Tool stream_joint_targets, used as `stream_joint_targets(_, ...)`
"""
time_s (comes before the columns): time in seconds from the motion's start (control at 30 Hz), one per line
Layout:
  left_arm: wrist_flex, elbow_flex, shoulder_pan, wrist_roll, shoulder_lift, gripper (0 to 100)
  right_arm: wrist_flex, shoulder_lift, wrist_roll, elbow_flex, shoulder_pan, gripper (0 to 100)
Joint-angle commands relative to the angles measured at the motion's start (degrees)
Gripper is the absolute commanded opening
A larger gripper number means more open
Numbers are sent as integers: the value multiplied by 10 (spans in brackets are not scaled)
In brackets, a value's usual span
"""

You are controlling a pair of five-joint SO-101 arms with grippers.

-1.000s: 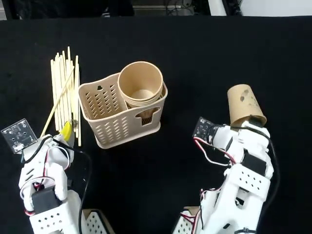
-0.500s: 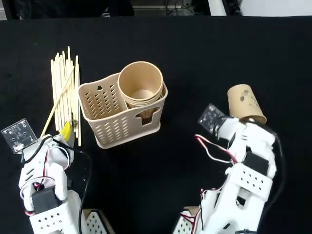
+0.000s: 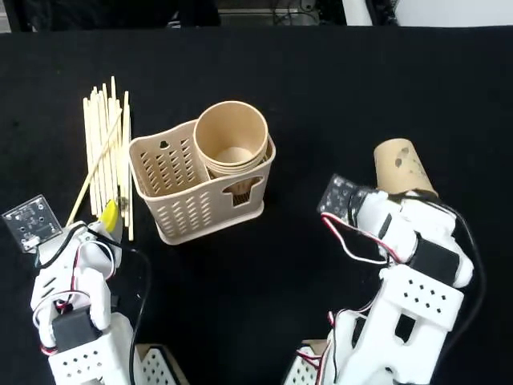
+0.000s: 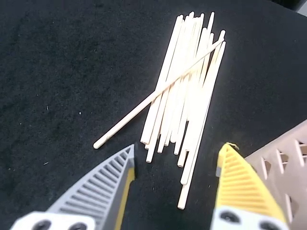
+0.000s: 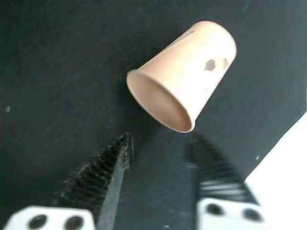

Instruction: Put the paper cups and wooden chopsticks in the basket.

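A beige slotted basket (image 3: 180,204) stands left of centre with stacked paper cups (image 3: 231,136) upright in its right half. A bundle of wooden chopsticks (image 3: 106,144) (image 4: 184,96) lies on the black cloth just left of the basket, one stick crossing the rest at a slant. My left gripper (image 4: 175,158) hovers open over the near ends of the sticks, holding nothing. A loose paper cup (image 3: 402,167) (image 5: 184,93) lies on its side at the right, mouth toward my right gripper (image 5: 160,148), which stands open just short of the rim.
Black cloth (image 3: 321,96) covers the table. A white surface (image 5: 288,182) shows past the cloth's edge near the lying cup. The basket's left compartment (image 3: 167,164) holds nothing visible. Both arm bases sit at the near edge.
The right arm has shifted its wrist near the lying cup, swinging slightly right and back; the cup stays put. The left arm and the chopsticks have not moved.
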Motion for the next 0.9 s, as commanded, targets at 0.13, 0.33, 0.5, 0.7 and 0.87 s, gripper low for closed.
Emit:
stream_joint_targets(0.13,-6,3,29,-14,-4,274,-179,113,62,36,14,371)
stream_joint_targets(0.33,-11,7,29,-14,-4,274,-339,289,-33,-12,4,332)
stream_joint_targets(0.5,-11,7,29,-14,-4,274,-350,321,-103,-63,-4,11)
stream_joint_targets(0.7,-11,6,29,-14,-4,274,-307,263,-178,-71,-6,12)
stream_joint_targets(0.87,-10,4,29,-14,-4,274,-145,213,-208,-147,-14,11)
